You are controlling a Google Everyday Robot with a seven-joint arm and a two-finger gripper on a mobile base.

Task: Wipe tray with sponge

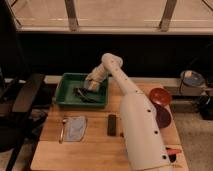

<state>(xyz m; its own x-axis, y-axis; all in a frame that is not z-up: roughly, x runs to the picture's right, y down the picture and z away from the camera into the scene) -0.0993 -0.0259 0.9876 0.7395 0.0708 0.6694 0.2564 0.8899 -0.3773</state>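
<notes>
**Landmark.** All positions are given relative to the tray (63, 93), a green rectangular container with raised sides. It sits at the far left part of the wooden table (55, 152).

**Arm.** The white arm rises from the robot body on the near right of the tray. It bends at an elbow above the tray's far right corner and slopes down into the tray.

**End effector.** The end effector (89, 86) is inside the tray, over the right half of its floor, close to the far wall. Its fingers are pressed together.

**Sponge.** The sponge cannot be clearly made out. It cannot be told whether the sponge is pinched or only pressed down.

**Other items.**
- Pale-blue cloth (76, 128): flat on the table, in front of the tray.
- Thin utensil (62, 130): just left of the cloth, in front of the tray's left corner.
- Dark rectangular block (112, 125): in front of the tray's right corner.
- Red bowl (160, 96): well to the right of the tray, beyond the arm.
- Dark chair (25, 95): left of the tray, off the table.
</notes>
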